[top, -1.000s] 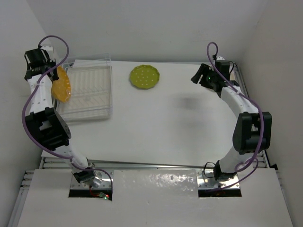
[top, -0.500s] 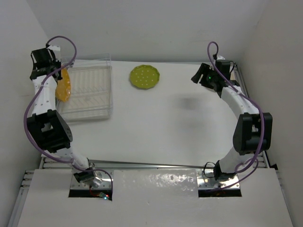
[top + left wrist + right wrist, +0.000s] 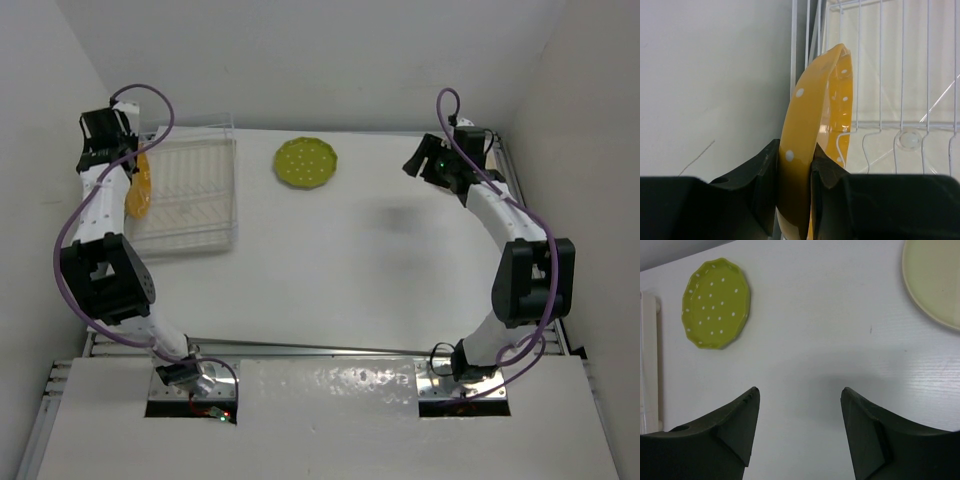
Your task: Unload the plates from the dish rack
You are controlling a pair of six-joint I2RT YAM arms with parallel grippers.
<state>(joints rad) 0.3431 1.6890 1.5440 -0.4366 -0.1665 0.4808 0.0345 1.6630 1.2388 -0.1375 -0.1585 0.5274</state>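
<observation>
Orange-yellow dotted plate (image 3: 810,130): one, standing on edge and near upright at the left side of the dish rack (image 3: 195,200), just beside its white wire rim; whether its lower edge touches the rack cannot be told. Left gripper (image 3: 796,172): clenched on the near rim of that plate, with a black finger (image 3: 765,175) pressed to each face. Dish rack: clear tray with ridged slots, set at the far left of the white table (image 3: 350,270). Lime green dotted plate (image 3: 306,162): one, lying flat and face up on the table, right of the rack and apart from it. Cream plate (image 3: 935,280): one, flat on the table, seen best from the right wrist, partly cut off by the picture's edge, well apart from the green plate. Right gripper (image 3: 799,425): jaws released and spread, grasping nothing, poised above bare table between the two flat plates
</observation>
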